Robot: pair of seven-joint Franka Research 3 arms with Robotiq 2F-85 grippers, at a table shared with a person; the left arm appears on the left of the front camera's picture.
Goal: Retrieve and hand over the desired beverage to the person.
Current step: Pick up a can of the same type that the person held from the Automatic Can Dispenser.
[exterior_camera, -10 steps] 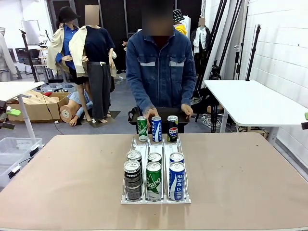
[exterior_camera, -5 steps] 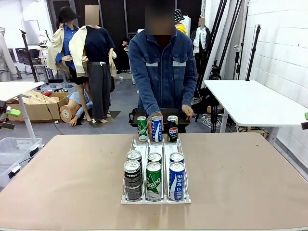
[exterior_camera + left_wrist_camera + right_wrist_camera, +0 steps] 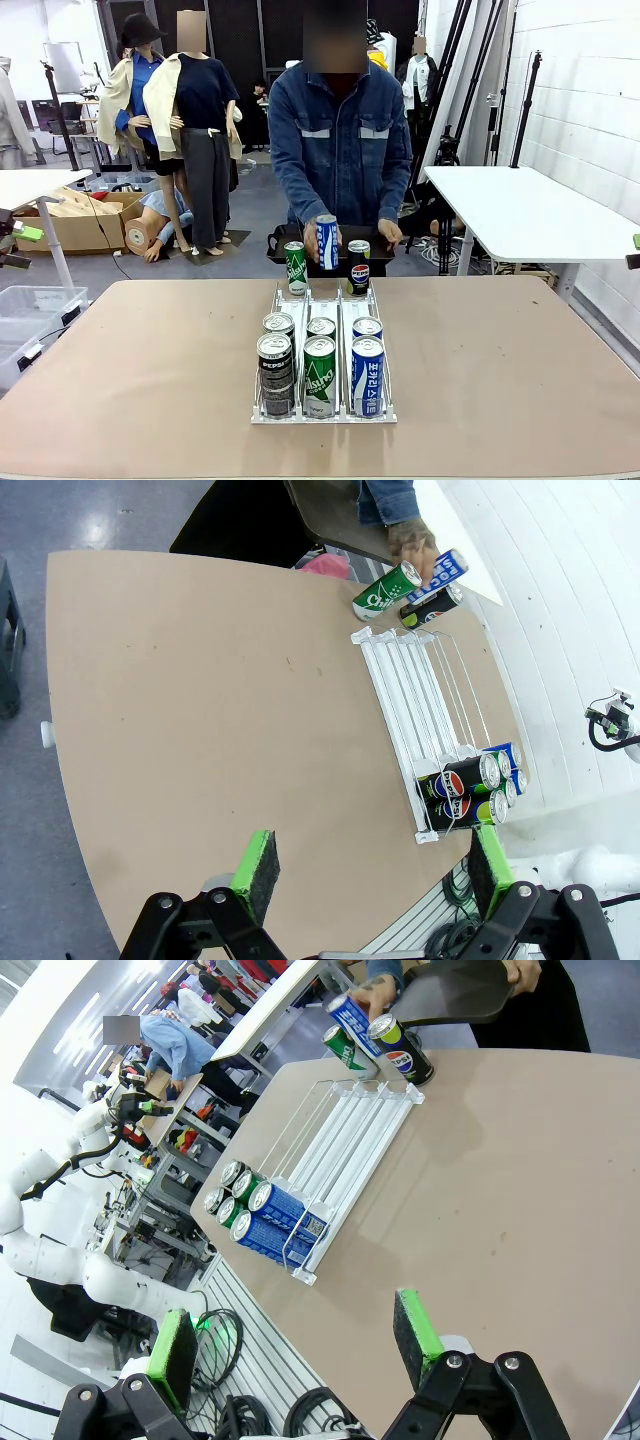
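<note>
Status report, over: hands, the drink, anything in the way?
Left hand open, above table's near edge. Right hand open, same. Person holds blue can raised at rack's far end, green can and Pepsi can standing beside. Nothing blocks the rack.

Table open either side, can rack central, person beyond

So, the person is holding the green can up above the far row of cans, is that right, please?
Not quite: it is the blue can that the person is holding up above the far row. The green can stands on the table next to the black one. The front view shows this.
</note>
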